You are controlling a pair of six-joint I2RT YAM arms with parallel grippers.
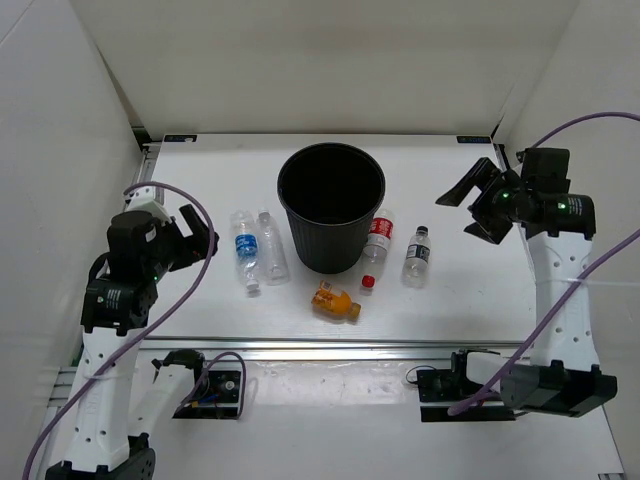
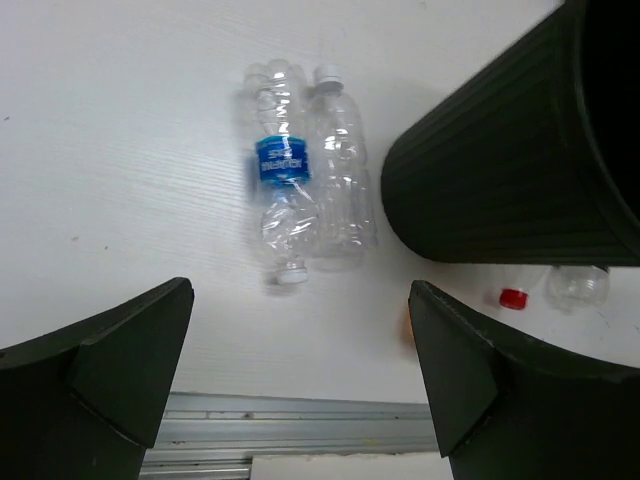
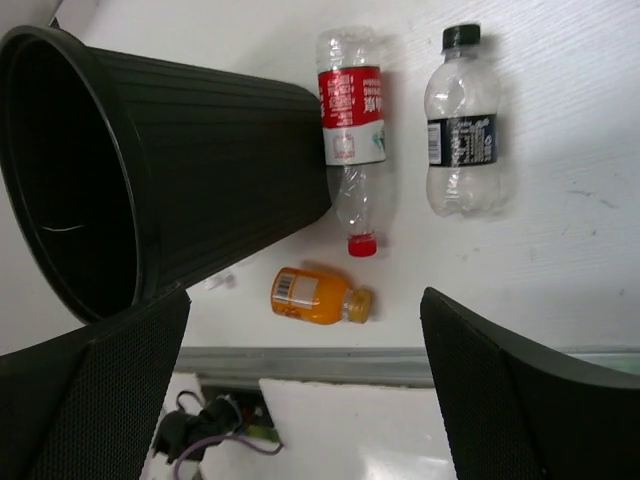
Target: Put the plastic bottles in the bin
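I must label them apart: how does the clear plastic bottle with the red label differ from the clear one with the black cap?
The red-labelled clear bottle has a red cap pointing to the near edge; the black-capped clear bottle points its cap away. The red-labelled one is longer and slimmer, the black-capped one shorter. Both lie flat.

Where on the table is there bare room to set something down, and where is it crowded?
Bare: the white table behind the round black plastic bin, and right of the dark-capped clear bottle. Crowded: the bin's left, right and front sides.
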